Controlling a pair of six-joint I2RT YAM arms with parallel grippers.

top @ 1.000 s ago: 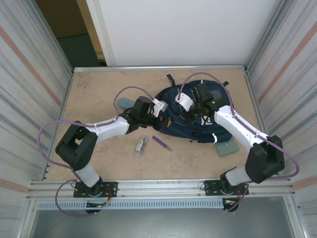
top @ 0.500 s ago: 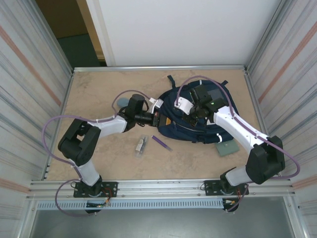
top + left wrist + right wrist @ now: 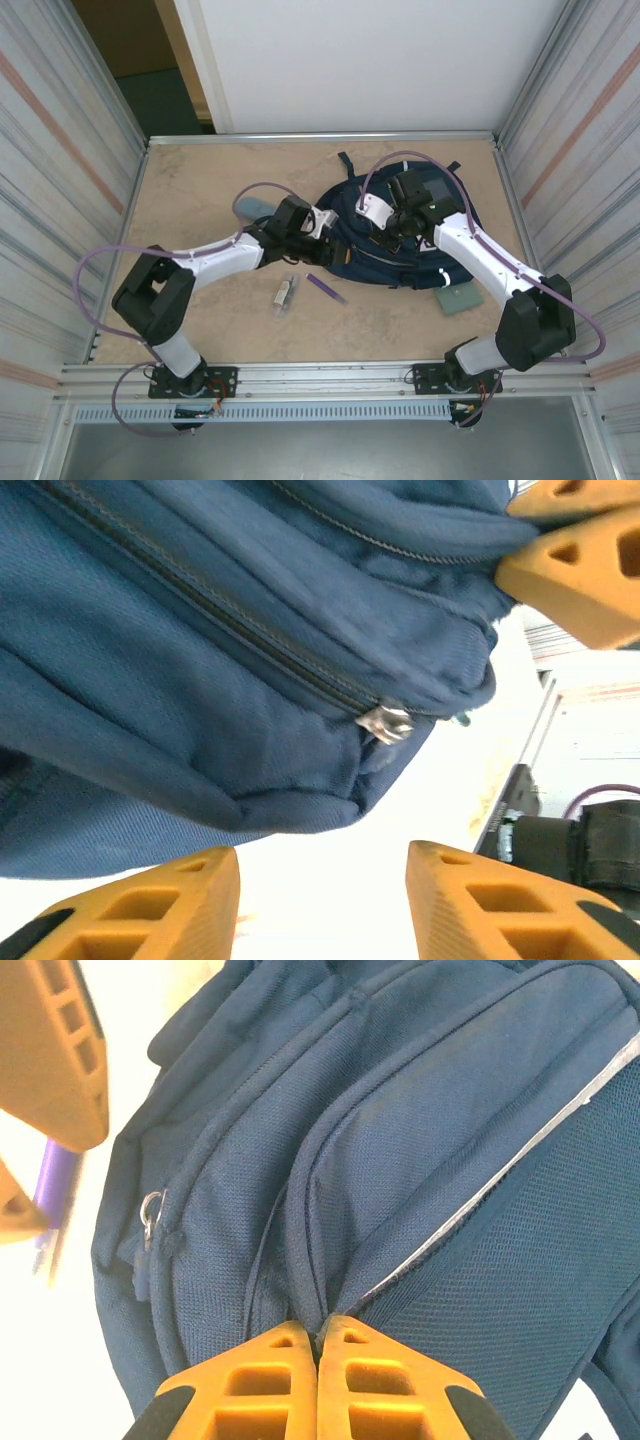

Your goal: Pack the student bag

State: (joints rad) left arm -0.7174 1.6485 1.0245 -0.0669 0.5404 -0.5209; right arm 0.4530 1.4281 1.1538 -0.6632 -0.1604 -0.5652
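Note:
The student bag (image 3: 372, 252) lies flat at mid-table, navy blue, its zippers run shut. In the left wrist view its fabric (image 3: 200, 680) hangs over my left gripper (image 3: 320, 900), and a metal zipper pull (image 3: 388, 723) dangles just beyond the fingertips. The left gripper (image 3: 326, 222) is open at the bag's left end with nothing between its fingers. My right gripper (image 3: 320, 1345) is shut on a fold of the bag's fabric (image 3: 430, 1160) beside a seam, on top of the bag (image 3: 396, 226). A zipper ring (image 3: 150, 1215) shows to its left.
A purple pen (image 3: 327, 288) and a small grey item (image 3: 286, 292) lie on the table in front of the bag. A green pad (image 3: 458, 297) sits by the bag's right front. A teal object (image 3: 254, 207) lies behind the left arm. Metal walls close both sides.
My left gripper has gone from shut to open and shifted slightly toward the bag's left end. The right gripper stays shut on the bag's top.

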